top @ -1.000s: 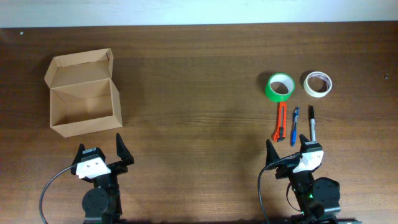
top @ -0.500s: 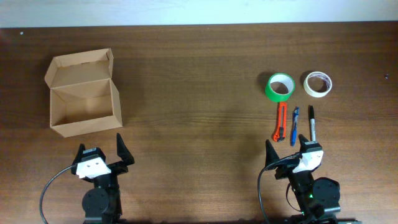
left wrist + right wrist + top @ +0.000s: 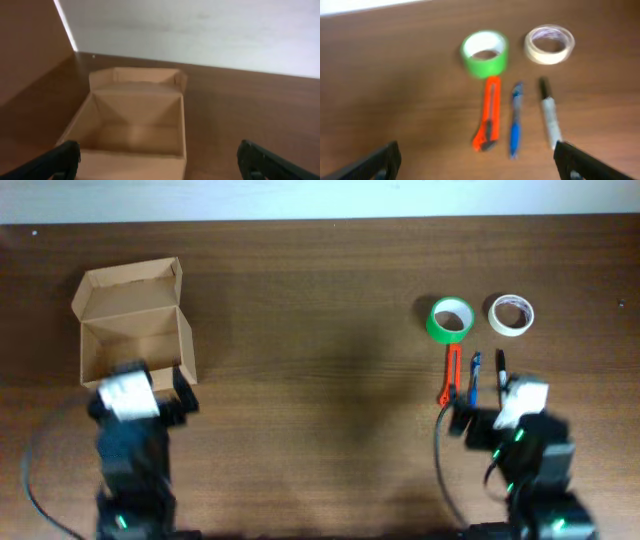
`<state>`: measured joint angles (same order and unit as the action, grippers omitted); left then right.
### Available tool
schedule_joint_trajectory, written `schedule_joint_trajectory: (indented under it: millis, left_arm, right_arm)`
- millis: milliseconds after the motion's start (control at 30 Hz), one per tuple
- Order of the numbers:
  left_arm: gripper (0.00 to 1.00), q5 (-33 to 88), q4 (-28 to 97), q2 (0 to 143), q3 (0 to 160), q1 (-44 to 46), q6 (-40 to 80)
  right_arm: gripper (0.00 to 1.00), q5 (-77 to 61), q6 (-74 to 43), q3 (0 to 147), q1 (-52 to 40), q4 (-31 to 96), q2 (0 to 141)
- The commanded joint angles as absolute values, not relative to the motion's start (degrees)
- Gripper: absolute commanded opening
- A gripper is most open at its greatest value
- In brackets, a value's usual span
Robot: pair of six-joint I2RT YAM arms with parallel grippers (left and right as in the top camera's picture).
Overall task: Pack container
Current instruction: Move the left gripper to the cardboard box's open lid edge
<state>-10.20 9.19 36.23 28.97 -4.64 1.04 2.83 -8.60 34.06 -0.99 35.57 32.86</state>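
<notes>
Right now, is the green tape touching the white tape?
Apart. The right wrist view shows a strip of bare table between the green tape and the white tape. The overhead view shows the same gap.

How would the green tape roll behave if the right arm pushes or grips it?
The green tape roll lies flat, hole up, so a push would probably slide it, not roll it. Its ring looks stiff enough to pinch by the wall. The orange cutter lies close at its near edge and might get nudged too.
</notes>
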Motion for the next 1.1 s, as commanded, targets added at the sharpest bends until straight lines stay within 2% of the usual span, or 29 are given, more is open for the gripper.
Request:
schedule_joint_trajectory:
  millis: [0, 200, 400, 700, 767, 900, 1067]
  left_arm:
    - [1.00, -0.45, 14.44, 50.06, 44.27, -8.73, -3.18]
    - [1.00, 8.54, 30.15, 71.31, 73.36, -15.38, -3.33]
    - [1.00, 8.60, 34.50, 81.06, 86.78, -16.69, -3.33]
    - [1.00, 14.52, 38.39, 81.34, 87.15, -16.67, -3.27]
    - [1.00, 15.68, 39.07, 81.19, 87.15, -16.67, -3.31]
    - [1.00, 10.63, 39.83, 82.76, 87.15, -16.67, -3.31]
    - [0.99, 8.93, 46.50, 87.90, 87.29, -16.67, -3.05]
  right_arm:
    - [0.99, 5.19, -3.14, 49.32, 4.62, 41.50, 44.12]
    - [0.99, 2.15, -3.18, 75.33, 17.78, 53.65, 60.80]
    - [0.99, 1.21, -2.13, 90.96, 30.41, 59.81, 69.78]
    - [0.99, -11.97, -2.37, 93.34, 44.36, 62.46, 84.58]
    - [0.99, -13.45, -2.37, 93.34, 46.06, 62.76, 87.94]
    - [0.99, -13.50, -2.55, 93.34, 47.86, 62.98, 93.54]
    - [0.99, -13.32, -2.52, 93.32, 48.03, 63.26, 96.57]
